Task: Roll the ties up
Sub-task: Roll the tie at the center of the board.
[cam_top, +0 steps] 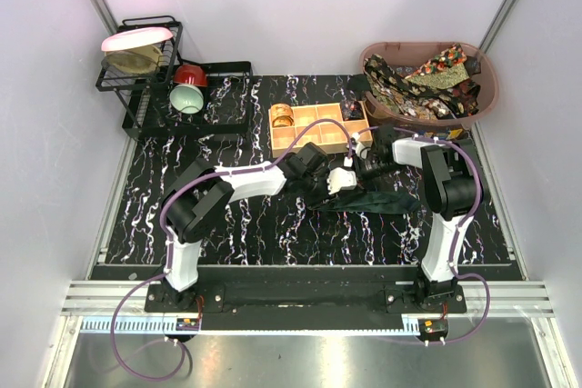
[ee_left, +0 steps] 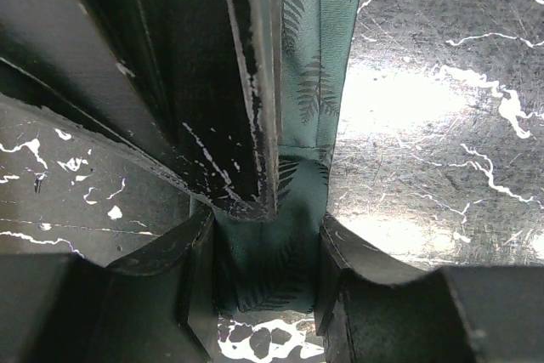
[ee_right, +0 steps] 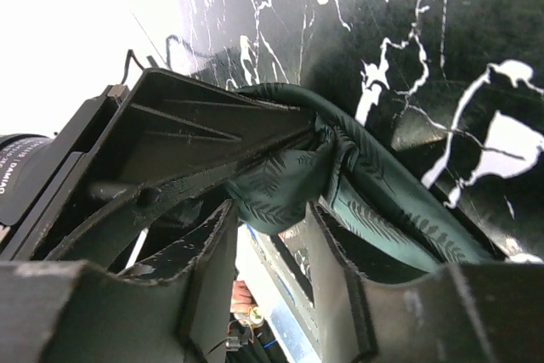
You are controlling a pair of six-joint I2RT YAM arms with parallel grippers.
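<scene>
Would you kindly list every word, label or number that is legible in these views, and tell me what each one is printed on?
"DAMIAO": small white print on the round black motor housing at the left edge of the right wrist view; the characters before it are cut off and unreadable.
Nothing else is legible: the green tie carries only a fern pattern, and the wooden box shows no lettering.
</scene>
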